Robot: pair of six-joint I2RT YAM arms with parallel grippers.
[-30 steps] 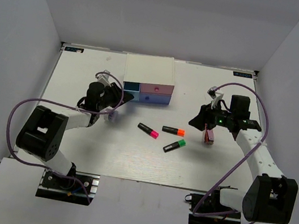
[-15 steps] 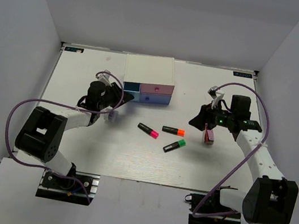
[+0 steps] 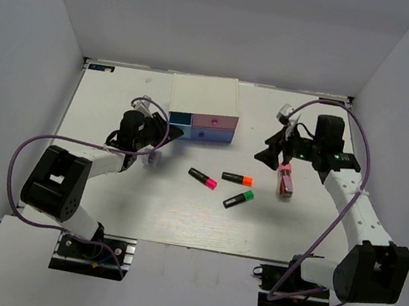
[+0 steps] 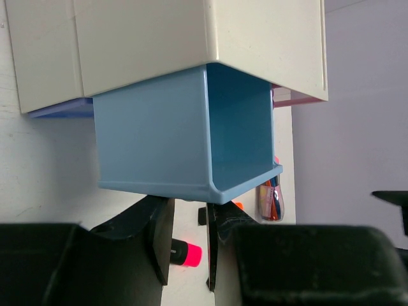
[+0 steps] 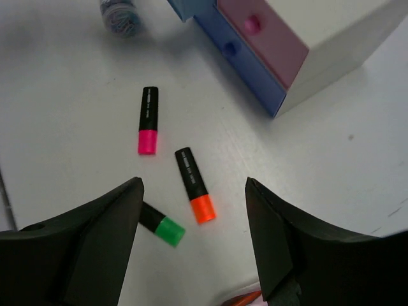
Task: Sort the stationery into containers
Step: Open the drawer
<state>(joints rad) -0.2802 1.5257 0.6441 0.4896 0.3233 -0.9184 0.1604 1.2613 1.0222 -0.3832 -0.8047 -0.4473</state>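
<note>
The white chest (image 3: 204, 99) stands at the far middle. Its light blue drawer (image 3: 179, 120) is pulled out, and it fills the left wrist view (image 4: 182, 140). My left gripper (image 3: 167, 134) is at the drawer's front, its fingers (image 4: 160, 242) narrowly apart on the knob under the front lip. Pink (image 3: 202, 177), orange (image 3: 237, 178) and green (image 3: 238, 199) highlighters lie on the table. The pink-capped clear bottle lies to their right. My right gripper (image 3: 270, 153) hangs open and empty over the orange highlighter (image 5: 196, 185). The lilac clear jar (image 3: 152, 158) lies by my left arm.
The pink drawer (image 5: 255, 35) and the dark blue drawer (image 5: 239, 60) are shut. White walls close in the table (image 3: 178, 219) on the left, right and far sides. Purple cables loop beside both arms.
My right gripper has risen and moved left and toward the far side; the pink-capped bottle stays on the table. My left arm has hardly moved.
</note>
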